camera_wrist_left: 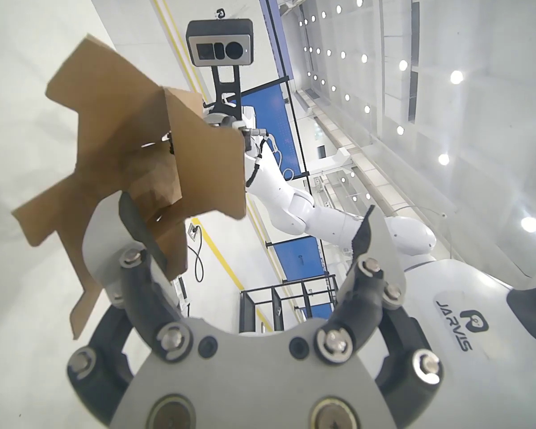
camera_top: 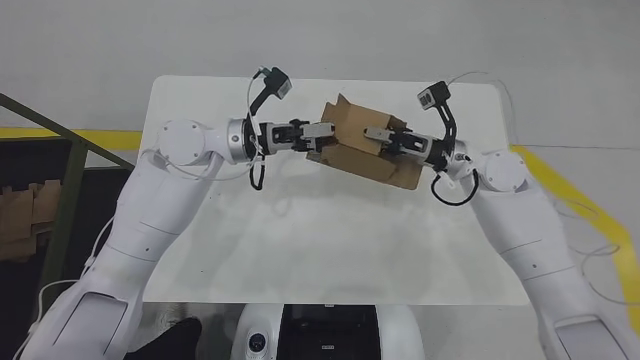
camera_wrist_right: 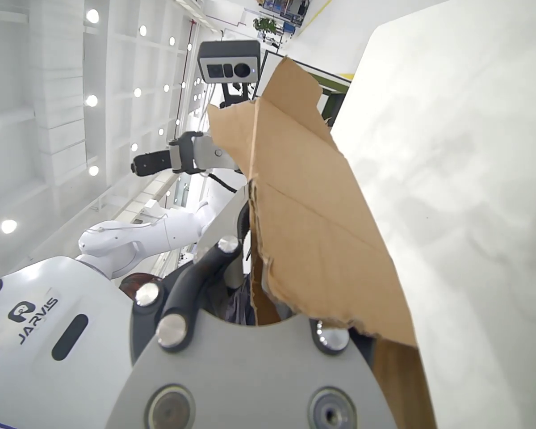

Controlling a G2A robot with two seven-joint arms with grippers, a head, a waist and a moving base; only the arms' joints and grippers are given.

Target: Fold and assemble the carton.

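Left gripper [camera_wrist_left: 248,205] — spread wide, empty, at the carton [camera_wrist_left: 116,136] flap; my right gripper [camera_top: 378,138] pinches its opposite wall. Pushing may tear that frayed wall.

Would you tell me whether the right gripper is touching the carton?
Touching. In the right wrist view a wall of the carton runs between the fingers of the right gripper, pressed against one.

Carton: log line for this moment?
carton: partly folded, flaps loose, held over table | right gripper: shut on carton | left gripper: open, beside a flap
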